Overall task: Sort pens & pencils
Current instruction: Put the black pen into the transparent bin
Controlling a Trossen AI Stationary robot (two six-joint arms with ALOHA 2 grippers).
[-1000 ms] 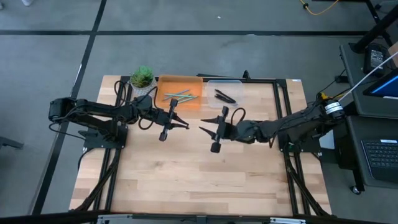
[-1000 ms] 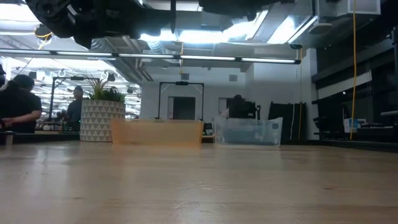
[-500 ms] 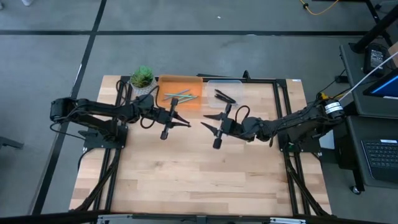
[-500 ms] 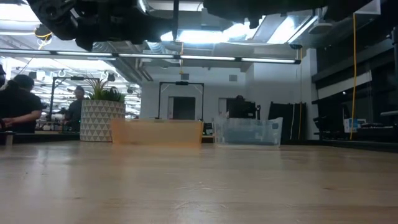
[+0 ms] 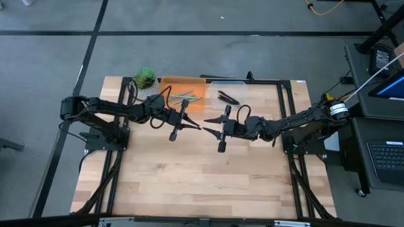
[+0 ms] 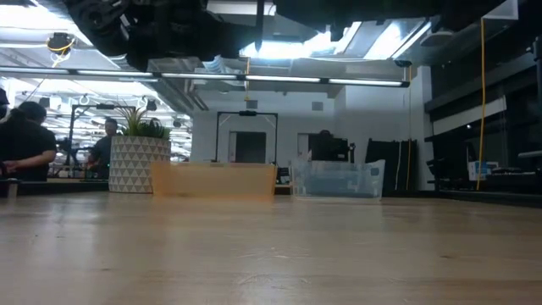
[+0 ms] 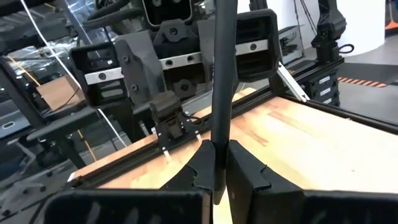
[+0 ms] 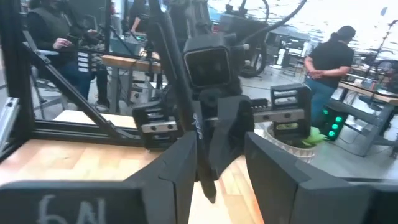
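My left gripper (image 5: 196,127) hangs over the table's middle, shut on a thin dark pen (image 7: 222,74) that stands about upright. My right gripper (image 5: 207,126) faces it from the table's right, open. Its two fingers (image 8: 177,168) stand on either side of the pen's lower end (image 8: 207,186). I cannot tell whether they touch it. At the far edge, an orange tray (image 5: 169,87) holds light blue-grey sticks (image 5: 182,96), and a clear tray (image 5: 238,88) holds dark ones (image 5: 227,97). My left gripper pinches the dark pen near its lower end (image 7: 216,149) between its two fingers. The fingers come level from the table's left and lie across the pen. The pen stands about upright, its long part above the fingers, clear of the table.
A potted plant (image 5: 144,79) stands at the far left beside the orange tray. A black frame (image 5: 284,101) runs along the table's far edge and sides. People stand in the room beyond the table. Bare wood (image 5: 202,176) lies on the near side of both arms.
My left gripper has carried the upright pen toward the table's right, up to my right gripper. The gap between the two grippers has closed. My right gripper has tipped a little and stays open.
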